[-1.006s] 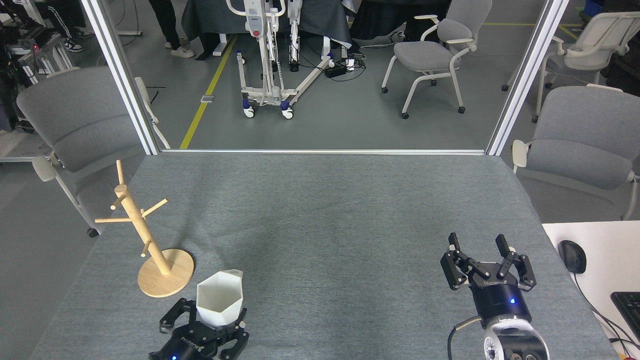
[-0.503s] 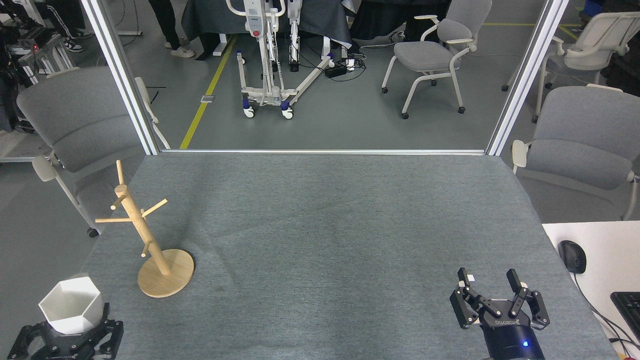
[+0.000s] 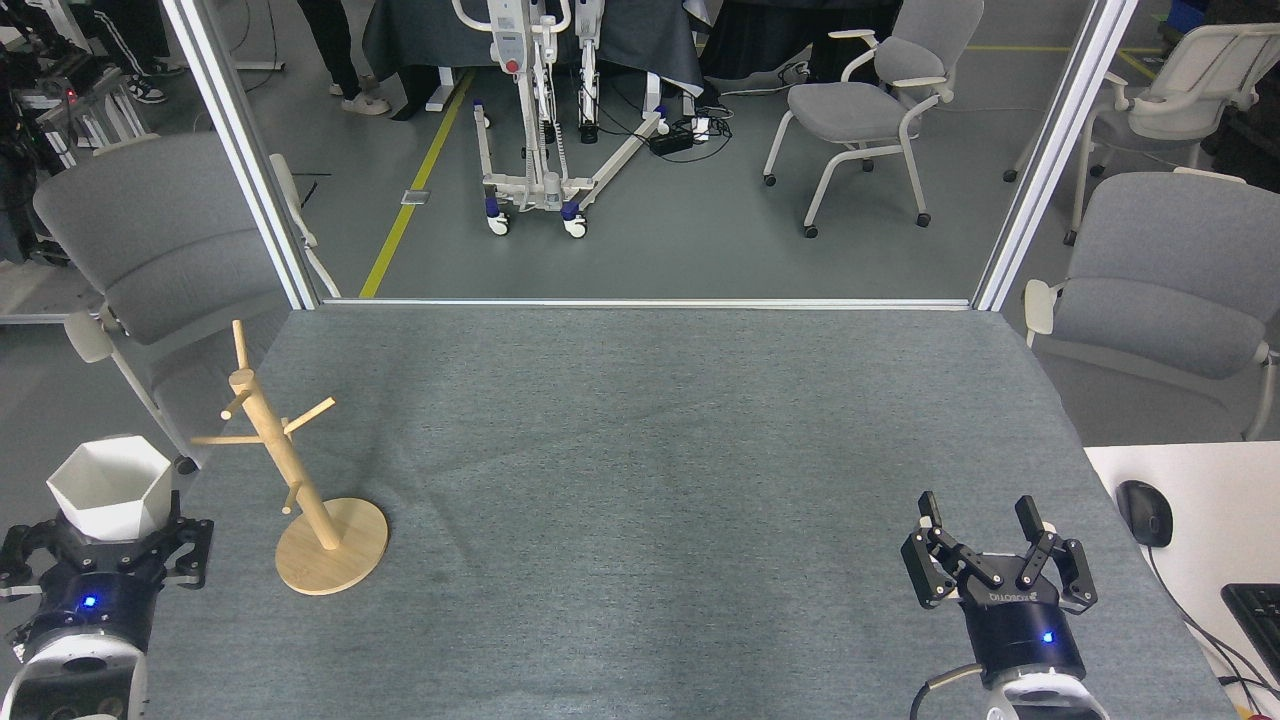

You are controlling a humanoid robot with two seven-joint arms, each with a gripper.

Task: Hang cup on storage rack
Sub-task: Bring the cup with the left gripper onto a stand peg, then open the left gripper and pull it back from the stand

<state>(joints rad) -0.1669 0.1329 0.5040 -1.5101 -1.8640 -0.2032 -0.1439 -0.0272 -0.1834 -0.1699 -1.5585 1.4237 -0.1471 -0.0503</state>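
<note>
the left gripper [image 3: 108, 545] was clamped around the base of the white cup [image 3: 108, 486], holding it upright, mouth up, off the table's [image 3: 650, 450] left edge. the wooden rack [image 3: 290, 470] stood on the table just to the cup's right, apart from it. the right gripper [image 3: 983, 520] hovered with fingers spread, holding nothing.

White letters are printed on the black body of the right gripper [image 3: 982, 520]. They are seen upside down and look like "ROBOTIQ", but they are small and hard to read. No words or numbers can be read on the left gripper [image 3: 105, 520], the cup [image 3: 108, 487] or the storage rack [image 3: 300, 478]. Nothing else in the room can be read.
</note>
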